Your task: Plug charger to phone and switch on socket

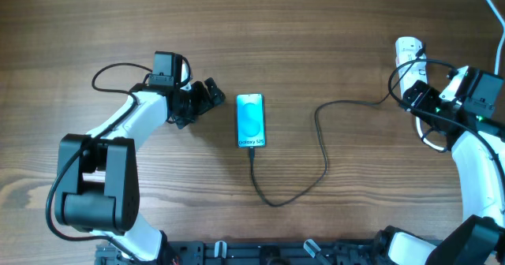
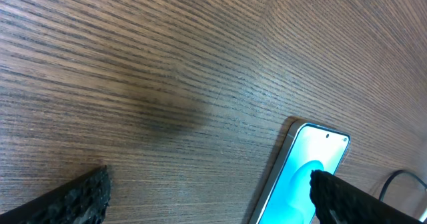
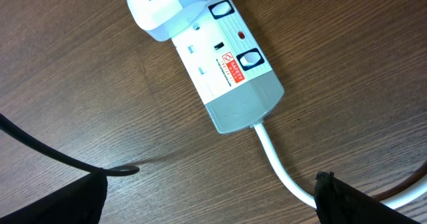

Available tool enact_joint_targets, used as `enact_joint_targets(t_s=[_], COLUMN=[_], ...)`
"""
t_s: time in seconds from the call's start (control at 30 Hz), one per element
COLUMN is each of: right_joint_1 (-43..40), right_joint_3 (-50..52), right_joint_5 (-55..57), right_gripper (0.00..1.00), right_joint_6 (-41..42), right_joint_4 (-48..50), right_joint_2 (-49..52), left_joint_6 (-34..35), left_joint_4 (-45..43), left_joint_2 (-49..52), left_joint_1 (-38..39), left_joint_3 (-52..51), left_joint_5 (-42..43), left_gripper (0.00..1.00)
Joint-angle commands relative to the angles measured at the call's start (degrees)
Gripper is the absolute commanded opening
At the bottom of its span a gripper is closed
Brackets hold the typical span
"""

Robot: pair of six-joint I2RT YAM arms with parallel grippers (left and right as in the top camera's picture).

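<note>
The phone (image 1: 250,121) lies flat mid-table, teal screen up, with its white band at the near end. The charger (image 1: 323,151), a thin black cable, leaves that near end, loops right and runs to the socket (image 1: 408,56). My left gripper (image 1: 209,99) stands open just left of the phone. In the left wrist view the left gripper (image 2: 210,201) shows bare wood between its jaws, and one fingertip (image 2: 347,201) overlaps the phone (image 2: 300,177). The right gripper (image 3: 210,197) is open beside the socket (image 3: 223,71), whose two black switches (image 3: 250,59) face up.
A white adapter (image 3: 163,11) sits in the socket's far outlet. The thick white cord (image 3: 280,161) leaves the socket's grey end and passes the right finger. The black cable (image 3: 40,151) crosses by the other finger. The white cord (image 1: 495,20) runs off the back right.
</note>
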State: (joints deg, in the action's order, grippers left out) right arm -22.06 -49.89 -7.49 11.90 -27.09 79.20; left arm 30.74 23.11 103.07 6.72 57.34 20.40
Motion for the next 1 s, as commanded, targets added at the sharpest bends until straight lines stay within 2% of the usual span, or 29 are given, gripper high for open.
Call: enact_joint_targets(t_s=[0.0, 0.33, 0.53, 0.73, 0.77, 0.87, 0.97], right_joint_1=[-0.13, -0.13, -0.13, 0.98, 1.66, 3.19, 5.18], right_joint_3=[0.5, 0.5, 0.5, 2.69, 5.7, 19.93, 26.14], right_joint_5=[-0.24, -0.24, 12.7, 11.56, 11.56, 5.86, -0.66], right_gripper=[1.0, 1.0, 1.0, 1.0, 1.0, 1.0, 1.0], right_joint_6=[0.24, 0.24, 0.13, -1.6, -1.92, -3.43, -9.46], right_joint_4=[0.11, 0.11, 2.25, -0.44, 1.6, 20.72, 27.1], right_joint_2=[0.28, -9.42, -12.0, -16.5, -16.87, -18.69, -21.11], left_joint_6=[-0.07, -0.07, -0.07, -0.07, -0.07, -0.07, -0.07], left_joint_4=[0.68, 0.68, 0.68, 0.68, 0.68, 0.68, 0.68], left_joint_2=[1.07, 1.07, 1.07, 1.07, 1.07, 1.07, 1.07], left_joint_1=[-0.2, -0.2, -0.2, -0.2, -0.2, -0.2, -0.2], left_joint_3=[-1.14, -1.14, -1.14, -1.14, -1.14, -1.14, -1.14], left_joint_5=[-1.88, -1.88, -1.88, -1.88, -1.88, -1.88, -1.88], left_gripper=[1.0, 1.0, 1.0, 1.0, 1.0, 1.0, 1.0])
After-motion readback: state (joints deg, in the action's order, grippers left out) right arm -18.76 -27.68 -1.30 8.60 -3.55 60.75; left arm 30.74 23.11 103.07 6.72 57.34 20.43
